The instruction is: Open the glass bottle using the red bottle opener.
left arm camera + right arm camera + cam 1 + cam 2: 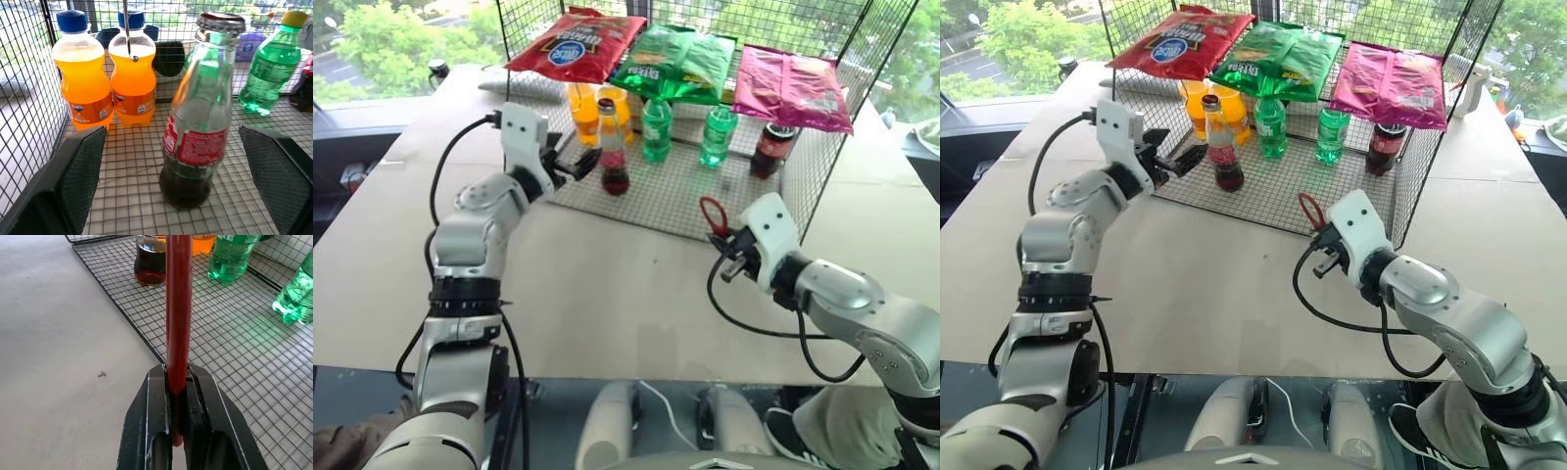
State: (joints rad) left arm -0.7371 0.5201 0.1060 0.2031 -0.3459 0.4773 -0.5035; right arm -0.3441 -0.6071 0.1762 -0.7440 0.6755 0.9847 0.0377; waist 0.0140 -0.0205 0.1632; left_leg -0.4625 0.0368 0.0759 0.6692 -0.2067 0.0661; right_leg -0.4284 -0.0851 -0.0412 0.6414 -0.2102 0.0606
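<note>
— Right end effector (732, 257), nearest us: what has it got?

— Clamped tight on the red bottle opener (713, 215), long axis upright, loop on top, over bare worktop (607, 294) just off the wire rack's (680, 211) front edge.

— And at ten o'clock?

— Left end effector (579, 164), spread wide, empty, flanking the glass bottle (612, 147). That stands upright on the rack floor, cap on, free room around it.

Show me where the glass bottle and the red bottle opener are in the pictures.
glass bottle (198, 147), left wrist view, on its red label band.
red bottle opener (713, 215), left eye view, on its loop-shaped head.
</note>
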